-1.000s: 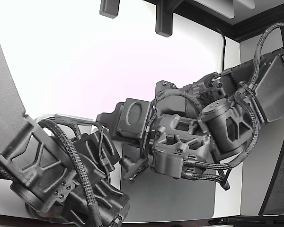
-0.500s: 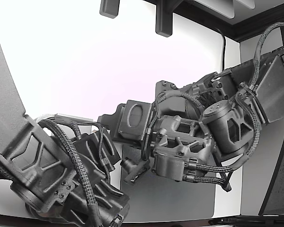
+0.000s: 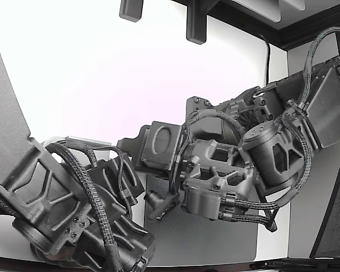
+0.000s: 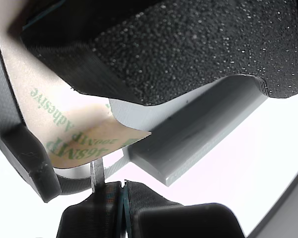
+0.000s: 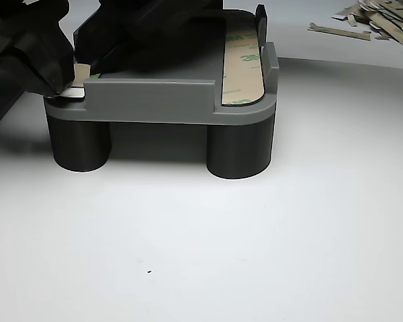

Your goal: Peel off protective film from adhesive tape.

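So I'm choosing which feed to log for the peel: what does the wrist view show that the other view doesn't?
Only the wrist view shows the tan film close up, its corner lifted off the grey fixture with green print readable, and a thin metal tip under it.

Only the other view shows the whole fixture on two round legs, a second liner strip lying flat, and peeled scraps behind.

Both show the fixture and the gripper at the film's corner.

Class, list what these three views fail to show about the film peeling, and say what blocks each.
- Exterior view: the tape and gray fixture are hidden behind the two arms.
- Wrist view: the far end of the film is cut off by the frame edge.
- Other view: the film corner is too small; dark housing covers the rest.
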### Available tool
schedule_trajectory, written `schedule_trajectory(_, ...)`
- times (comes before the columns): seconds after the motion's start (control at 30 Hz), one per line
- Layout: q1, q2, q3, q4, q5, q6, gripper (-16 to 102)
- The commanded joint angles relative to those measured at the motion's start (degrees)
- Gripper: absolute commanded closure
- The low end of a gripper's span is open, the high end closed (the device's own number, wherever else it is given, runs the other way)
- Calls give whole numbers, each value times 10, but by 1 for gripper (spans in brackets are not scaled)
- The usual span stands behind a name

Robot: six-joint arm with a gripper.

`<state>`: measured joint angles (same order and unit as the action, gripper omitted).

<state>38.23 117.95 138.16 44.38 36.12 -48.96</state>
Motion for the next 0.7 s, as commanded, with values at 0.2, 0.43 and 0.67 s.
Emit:
schedule_trajectory(0.2, 2, 0, -23, 1, 5, 7, 97)
schedule_trajectory(0.43, 3, -15, -34, 11, 6, 9, 97)
schedule_trajectory(0.67, 4, -27, -39, 18, 5, 16, 97)
